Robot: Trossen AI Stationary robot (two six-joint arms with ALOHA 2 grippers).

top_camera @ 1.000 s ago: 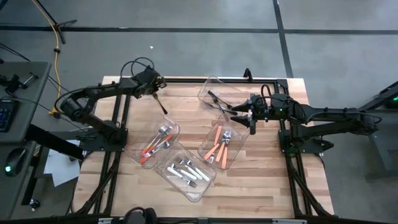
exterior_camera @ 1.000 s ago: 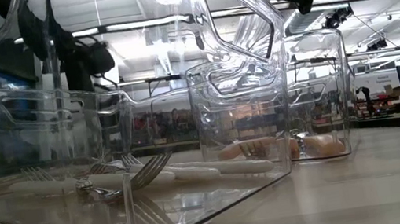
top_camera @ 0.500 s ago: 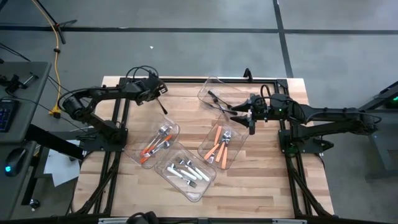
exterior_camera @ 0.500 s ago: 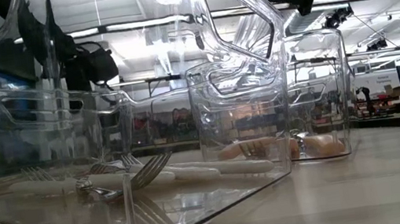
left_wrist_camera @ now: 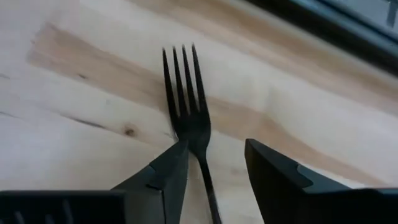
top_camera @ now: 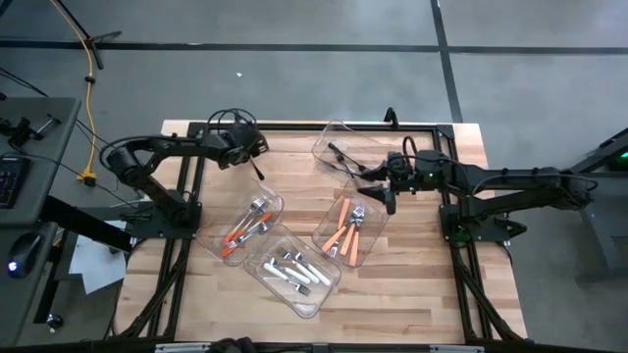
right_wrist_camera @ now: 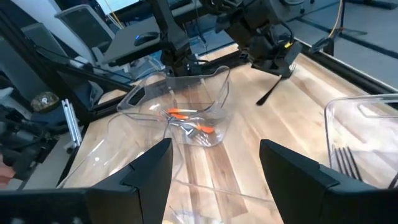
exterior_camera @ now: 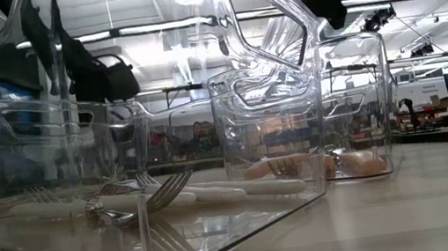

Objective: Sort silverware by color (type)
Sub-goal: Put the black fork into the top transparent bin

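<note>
A black fork point(left_wrist_camera: 186, 118) lies over bare wood near the table's far left, its tines pointing away from my left gripper point(left_wrist_camera: 214, 149). That gripper is open, and its fingers stand on either side of the fork's neck. In the high view the left gripper point(top_camera: 252, 148) is at the upper end of the fork point(top_camera: 260, 172). My right gripper point(top_camera: 391, 194) hangs open, with nothing between its fingers, between the far bin point(top_camera: 329, 137) and the bin of orange-handled silverware point(top_camera: 368, 245). My left gripper has the fork's neck point(left_wrist_camera: 200, 152) between its open fingers, which lie along the fork. The neck runs close by one fingertip point(left_wrist_camera: 177, 155). I cannot tell whether it touches, or whether the fork rests on the table.
A clear bin point(top_camera: 273, 208) left of centre holds orange-handled and silver pieces. Another clear bin point(top_camera: 316, 299), near the front, holds white-handled ones. The far bin holds a black piece point(top_camera: 340, 154). Bare wood lies along the near edge and the right side.
My left gripper has opened around the black fork and shifted a little toward the table's near edge. The fork stays about where it was. My right gripper has moved slightly toward the table's left, still open.
</note>
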